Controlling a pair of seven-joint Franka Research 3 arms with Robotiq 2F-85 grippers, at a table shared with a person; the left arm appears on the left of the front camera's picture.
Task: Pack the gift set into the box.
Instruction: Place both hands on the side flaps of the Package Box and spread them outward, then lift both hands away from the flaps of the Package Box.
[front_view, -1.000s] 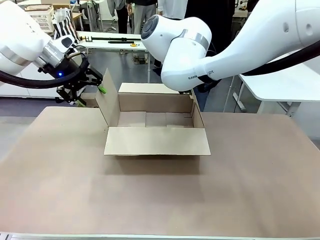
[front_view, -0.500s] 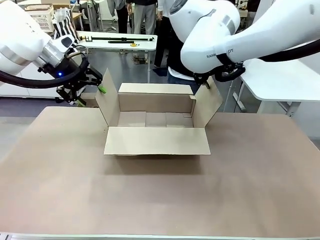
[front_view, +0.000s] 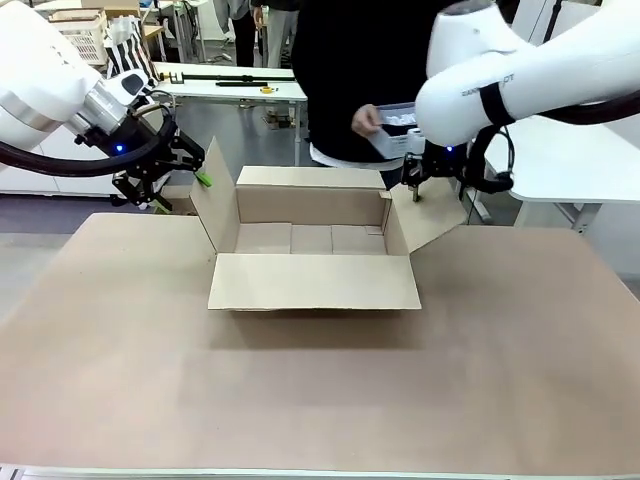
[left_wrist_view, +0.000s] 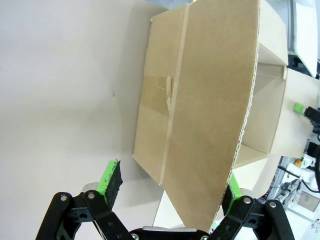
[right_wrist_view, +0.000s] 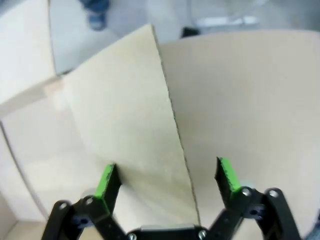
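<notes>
Past the far wall of the box (front_view: 310, 205), the gift set (front_view: 396, 120) is up in the person's hand (front_view: 364, 122), nearer your right gripper (right_wrist_view: 166, 179) than your left gripper (left_wrist_view: 169, 184), both spread wide astride the end flaps, box lying lengthwise between them.

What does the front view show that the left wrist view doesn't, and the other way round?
Front view: a person in black at the far side holding the gift set, and the inside of the box with its front flap folded down. Left wrist view: the box's outer wall close up, with a tape strip on it. Both: the box, the left fingers spread around its left flap, and the right fingers at the opposite flap.
</notes>
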